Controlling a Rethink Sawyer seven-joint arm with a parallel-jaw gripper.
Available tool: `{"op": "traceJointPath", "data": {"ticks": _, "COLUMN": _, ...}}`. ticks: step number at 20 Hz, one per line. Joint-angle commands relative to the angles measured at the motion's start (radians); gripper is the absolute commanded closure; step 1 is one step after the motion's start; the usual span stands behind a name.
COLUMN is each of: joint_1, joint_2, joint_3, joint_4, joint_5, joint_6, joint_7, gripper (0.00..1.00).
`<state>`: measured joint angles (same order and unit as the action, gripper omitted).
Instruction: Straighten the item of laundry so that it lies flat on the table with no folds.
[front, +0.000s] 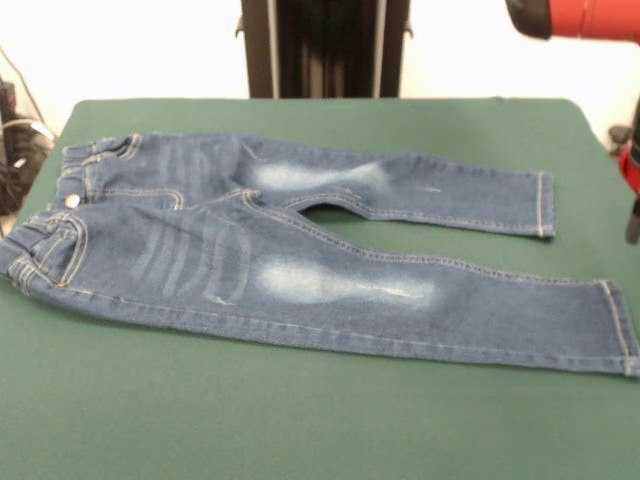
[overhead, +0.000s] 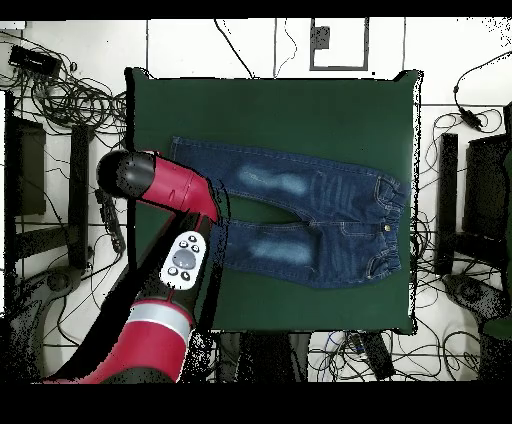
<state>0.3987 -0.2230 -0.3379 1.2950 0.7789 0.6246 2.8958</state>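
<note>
The jeans lie spread out on the green table, waistband at the left and both legs pointing right, slightly apart. The faded thigh patches face up. The elastic waistband is a little bunched; the legs look flat. In the overhead view the jeans lie across the table's middle, waistband to the right. My arm is off the cloth at the table's side by the leg hems. My gripper only shows as a dark tip at the right edge, clear of the jeans, holding nothing I can see.
The robot's pedestal stands behind the table's far edge. The red arm link crosses the top right corner. Cables and black equipment lie on the floor around the table.
</note>
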Motion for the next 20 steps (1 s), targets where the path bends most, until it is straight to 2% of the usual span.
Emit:
{"op": "traceJointPath", "data": {"ticks": 1, "joint_1": 0.051, "joint_2": -0.084, "joint_3": 0.12, "joint_4": 0.337, "joint_5": -0.059, "joint_6": -0.119, "joint_7": 0.033, "gripper": 0.0}}
{"op": "traceJointPath", "data": {"ticks": 7, "joint_1": 0.127, "joint_2": -0.062, "joint_3": 0.056, "joint_4": 0.374, "joint_5": -0.113, "joint_6": -0.144, "joint_7": 0.116, "gripper": 0.0}}
{"op": "traceJointPath", "data": {"ticks": 15, "joint_1": 0.099, "joint_2": -0.072, "joint_3": 0.163, "joint_4": 0.464, "joint_5": -0.117, "joint_6": -0.294, "joint_7": 0.092, "gripper": 0.0}}
{"op": "traceJointPath", "data": {"ticks": 20, "joint_1": 0.095, "joint_2": -0.075, "joint_3": 0.168, "joint_4": 0.501, "joint_5": -0.149, "joint_6": -0.34, "joint_7": 0.09, "gripper": 0.0}}
